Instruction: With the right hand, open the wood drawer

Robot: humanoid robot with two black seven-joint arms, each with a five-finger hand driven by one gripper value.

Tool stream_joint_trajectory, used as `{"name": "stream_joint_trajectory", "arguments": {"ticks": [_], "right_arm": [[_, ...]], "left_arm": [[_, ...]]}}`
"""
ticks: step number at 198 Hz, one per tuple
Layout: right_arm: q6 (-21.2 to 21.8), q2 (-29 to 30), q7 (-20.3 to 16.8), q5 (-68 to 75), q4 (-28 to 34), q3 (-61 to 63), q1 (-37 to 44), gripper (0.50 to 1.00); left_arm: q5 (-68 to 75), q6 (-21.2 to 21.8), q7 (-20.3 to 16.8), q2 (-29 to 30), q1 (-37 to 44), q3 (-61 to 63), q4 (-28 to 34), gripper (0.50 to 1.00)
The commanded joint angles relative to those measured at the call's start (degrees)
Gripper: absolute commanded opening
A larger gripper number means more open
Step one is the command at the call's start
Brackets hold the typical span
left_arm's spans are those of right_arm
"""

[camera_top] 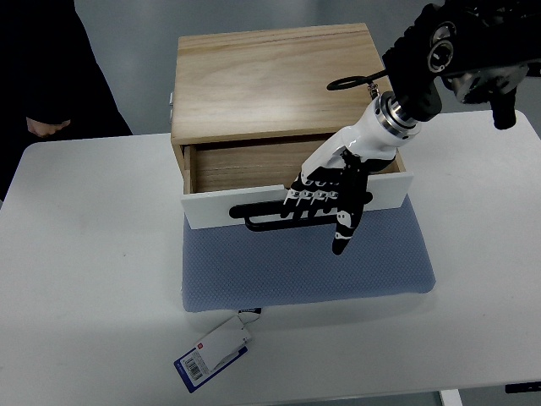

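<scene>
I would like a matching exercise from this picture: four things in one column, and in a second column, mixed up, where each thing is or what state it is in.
Things
1. drawer
2. right hand
3. blue mat
4. tag

Place or state
A. lies on the white table, at its near edge, in front of the mat
B. pulled partly out of the wooden box, inside looks empty
C. fingers hooked over the black handle
D. spread on the table under the box

Pairs: 1-B, 2-C, 3-D, 4-A
</scene>
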Motion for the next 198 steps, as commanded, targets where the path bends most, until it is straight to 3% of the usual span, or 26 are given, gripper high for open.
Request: {"name": "stream_joint_trajectory", "arguments": {"ticks": [1,121,198], "right_arm": [[0.0,-0.4,0.0,-0.1,0.8,0.0,0.4,0.932],[0.0,-4.3,0.3,0.2,1.8,0.4,5.7,0.932],[0.0,-18.5,0.4,2.6,-1.8,9.2,7.0,0.93]], "left_arm": [[0.0,0.0,0.0,0.0,0.0,0.0,0.0,1.0],[0.0,0.0,0.0,0.0,0.0,0.0,0.0,1.0],[0.0,0.0,0.0,0.0,0.0,0.0,0.0,1.0]]}}
